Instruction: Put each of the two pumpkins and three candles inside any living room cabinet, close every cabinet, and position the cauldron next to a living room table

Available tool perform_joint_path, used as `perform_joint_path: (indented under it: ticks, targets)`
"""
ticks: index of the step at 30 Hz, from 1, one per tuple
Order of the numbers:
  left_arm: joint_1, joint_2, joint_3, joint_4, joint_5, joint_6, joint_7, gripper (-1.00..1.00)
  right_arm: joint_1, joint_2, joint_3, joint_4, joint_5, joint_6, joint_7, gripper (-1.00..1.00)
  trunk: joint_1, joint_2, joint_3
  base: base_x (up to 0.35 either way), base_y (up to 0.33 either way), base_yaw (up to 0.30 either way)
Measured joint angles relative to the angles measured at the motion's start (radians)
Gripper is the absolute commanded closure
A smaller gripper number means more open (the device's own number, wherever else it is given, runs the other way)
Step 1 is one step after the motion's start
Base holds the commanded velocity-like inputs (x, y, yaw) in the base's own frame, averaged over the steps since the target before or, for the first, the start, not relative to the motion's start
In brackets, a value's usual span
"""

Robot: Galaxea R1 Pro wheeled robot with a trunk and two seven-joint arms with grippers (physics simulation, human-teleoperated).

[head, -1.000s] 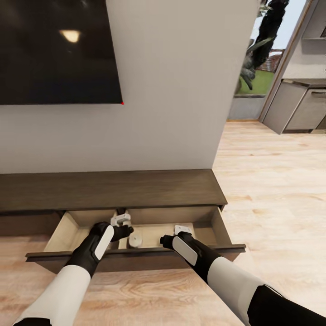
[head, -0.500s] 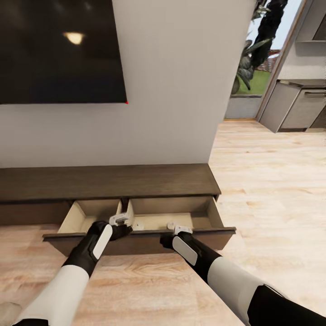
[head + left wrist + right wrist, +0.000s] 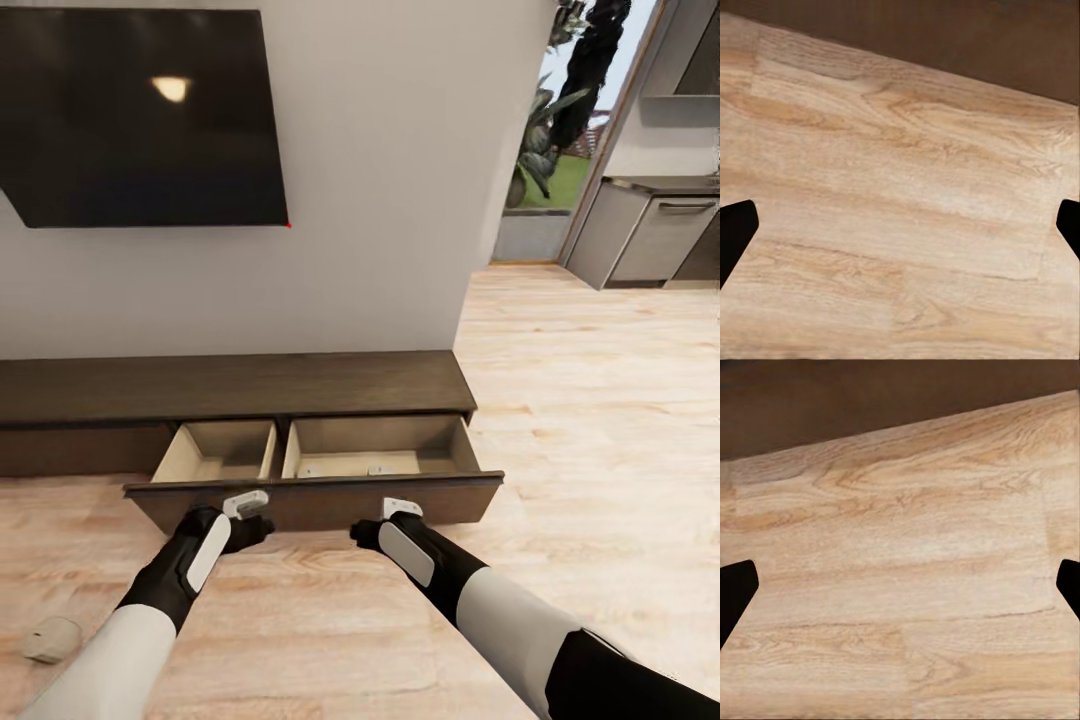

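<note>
Dark-brown wood grain runs along the cabinet [image 3: 240,385], which sits low against the white wall under the black television [image 3: 140,115]. Its right-hand pull-out front [image 3: 315,497] stands open toward me, and I can look down into two pale beige compartments split by a divider. Small pale things lie at the near edge of the right compartment, too small for me to identify. My left gripper [image 3: 247,508] hangs just in front of that open front, over the floor, and my right gripper [image 3: 398,512] sits beside it further right, also just short of the front. Both wrist cameras look down on the light wood floor [image 3: 900,225] with a dark strip of the cabinet front [image 3: 870,405] at the far edge; in each, the two black fingertips [image 3: 735,232] sit at opposite edges, so both jaws are spread wide with nothing between them. On the floor at near left lies a small pale rounded object [image 3: 50,638]. Grey kitchen units [image 3: 650,235] show far right.
</note>
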Motion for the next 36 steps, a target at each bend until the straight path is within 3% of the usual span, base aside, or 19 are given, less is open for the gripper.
perform_joint_path:
  ticks: [6,10,13,15,20,22,28,33,36]
  targets:
    - [0.049,0.024,0.0,0.057,0.0,-0.015,0.0,-1.0,0.01,-0.003,0.0,-0.004,0.002,0.025,-0.006,-1.0,-0.023,0.042,0.019,-0.328,0.0,0.0]
    - [0.059,0.032,0.002,0.125,-0.001,-0.052,-0.002,-1.0,0.027,-0.006,-0.001,-0.003,0.003,-0.004,0.0,-1.0,-0.038,0.07,0.031,-0.31,0.0,0.054]
    - [0.061,0.051,0.002,0.217,-0.001,-0.14,-0.002,-1.0,0.078,-0.003,0.001,0.0,0.006,-0.09,0.004,-1.0,-0.05,0.091,0.041,-0.122,0.0,0.212]
    - [0.062,0.058,0.002,0.286,0.0,-0.223,-0.004,-1.0,0.103,0.0,0.012,0.004,0.029,-0.146,0.006,-1.0,-0.05,0.091,0.041,-0.038,0.0,0.255]
    - [0.062,0.061,0.001,0.398,0.006,-0.406,-0.007,-1.0,0.143,0.002,0.04,0.009,0.073,-0.224,0.008,-1.0,-0.051,0.091,0.041,-0.01,0.0,0.27]
    - [0.062,0.057,0.001,0.419,0.008,-0.455,-0.007,-1.0,0.154,0.001,0.043,0.009,0.077,-0.24,0.008,-1.0,-0.051,0.091,0.041,-0.002,0.0,0.274]
    - [0.063,0.058,0.002,0.478,0.014,-0.517,-0.008,-1.0,0.175,-0.001,0.045,0.011,0.079,-0.254,0.009,-1.0,-0.051,0.091,0.041,0.0,0.064,0.275]
    - [0.063,0.063,0.002,0.575,0.067,-0.659,-0.008,-1.0,0.181,-0.001,0.045,0.013,0.08,-0.256,0.009,-1.0,-0.051,0.091,0.041,0.02,0.237,0.275]
    - [0.063,0.068,0.002,0.601,0.087,-0.69,-0.009,-1.0,0.186,0.0,0.045,0.013,0.079,-0.256,0.009,-1.0,-0.051,0.091,0.041,0.058,0.274,0.275]
